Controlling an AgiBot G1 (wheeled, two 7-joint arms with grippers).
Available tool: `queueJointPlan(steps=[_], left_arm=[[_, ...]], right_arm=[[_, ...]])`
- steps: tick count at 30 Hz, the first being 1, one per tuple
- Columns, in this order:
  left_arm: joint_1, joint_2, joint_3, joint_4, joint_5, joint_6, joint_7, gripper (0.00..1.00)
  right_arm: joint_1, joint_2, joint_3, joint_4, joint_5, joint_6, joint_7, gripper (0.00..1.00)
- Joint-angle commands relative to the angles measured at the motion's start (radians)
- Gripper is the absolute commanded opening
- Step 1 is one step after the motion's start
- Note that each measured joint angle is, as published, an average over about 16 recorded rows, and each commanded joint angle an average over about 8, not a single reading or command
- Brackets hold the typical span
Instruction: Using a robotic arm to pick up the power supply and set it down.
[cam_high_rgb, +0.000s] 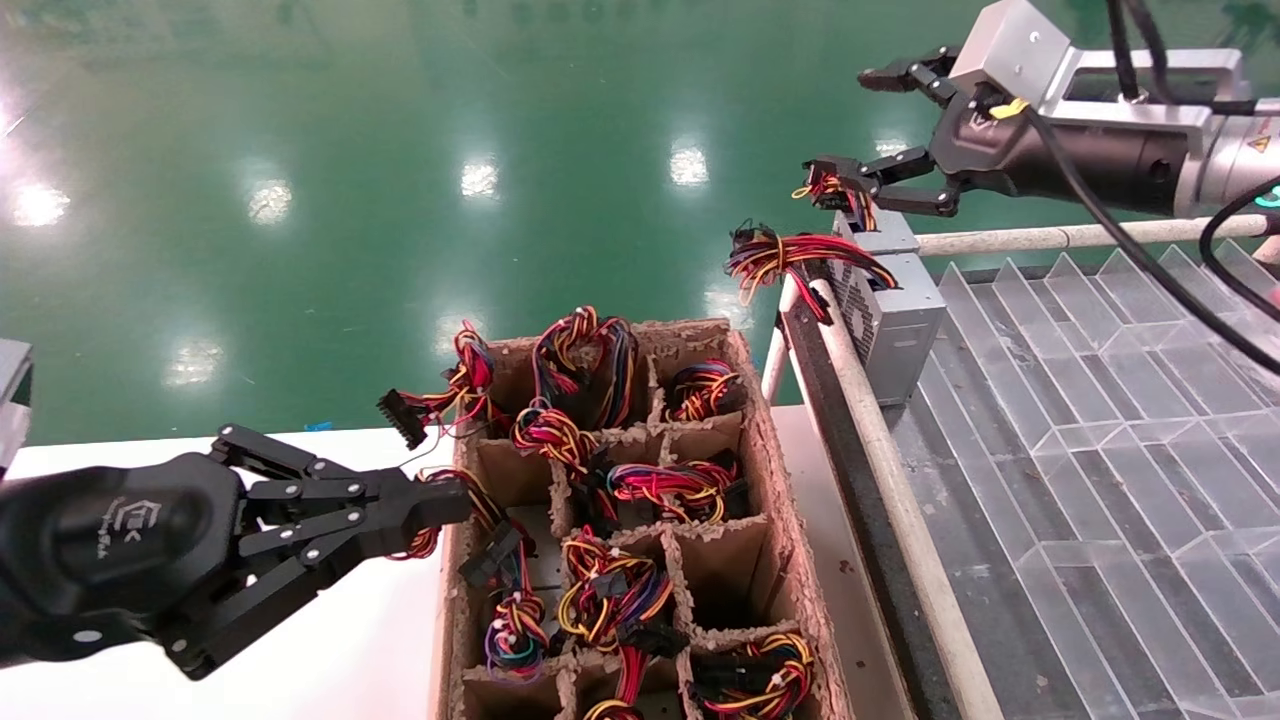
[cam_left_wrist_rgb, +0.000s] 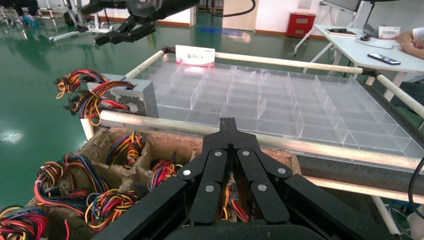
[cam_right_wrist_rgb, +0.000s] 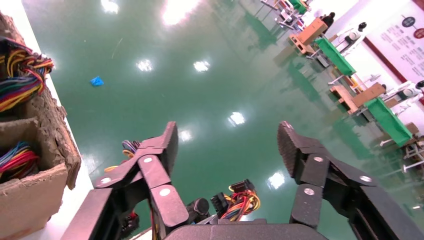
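- At the far-left corner of the clear divider tray (cam_high_rgb: 1100, 400): grey power supply (cam_high_rgb: 890, 310), standing on end, vent side toward the cardboard box (cam_high_rgb: 770, 480), against the white rail (cam_high_rgb: 880, 440).
- Spilling over that rail from the top of the power supply: loose red-yellow-black wire bundle (cam_high_rgb: 790, 255), hanging free in the air.
- Just above the power supply: right gripper (cam_high_rgb: 880, 130), jaws spread wide, holding nothing, lower finger close to the top wires; touching or apart, hard to tell.
- Over the left edge of the cardboard box: left gripper (cam_high_rgb: 440, 500), fingers pressed together at the tips among wires; pinching one or not, cannot be told.
- Handling, as a judgement: metal case, stiff and probably fairly heavy for its bulk, smooth sides likely to slip under a light pinch.
- Wire bundle soft and floppy, apt to snag on the rail or the dividers; poor place for a hold.
- Best hold, likely: across the two flat sides of the case, near the top, clear of the wires and the vent holes.
- Surface: clear plastic tray split into many slanted compartments, hard and slick, ringed by white tubing.
- Beside it: cardboard box on a white table (cam_high_rgb: 350, 660), its cells stuffed with coloured wire bundles.
- Room: glossy green floor (cam_high_rgb: 400, 150) with lamp reflections, benches and desks farther off.
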Motion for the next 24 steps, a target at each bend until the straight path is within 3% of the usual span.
queueJointPlan(steps=[1,11,12,19,20,24], left_arm=[[0.000,0.000,0.000,0.000,0.000,0.000,0.000,0.00],[0.000,0.000,0.000,0.000,0.000,0.000,0.000,0.00],[0.000,0.000,0.000,0.000,0.000,0.000,0.000,0.08],[0.000,0.000,0.000,0.000,0.000,0.000,0.000,0.95],[0.000,0.000,0.000,0.000,0.000,0.000,0.000,1.00],[0.000,0.000,0.000,0.000,0.000,0.000,0.000,1.00]], right_arm=[[0.008,0.004,0.000,-0.003,0.000,-0.011,0.005,1.00],[-0.073,0.047,0.051,0.118,0.026,-0.049,0.097,1.00],[-0.089,0.054,0.061,0.140,0.031,-0.053,0.111,1.00],[-0.200,0.102,0.125,0.291,0.062,-0.078,0.210,1.00],[-0.216,0.108,0.134,0.313,0.067,-0.082,0.224,1.00],[-0.280,0.136,0.171,0.400,0.085,-0.097,0.281,1.00]])
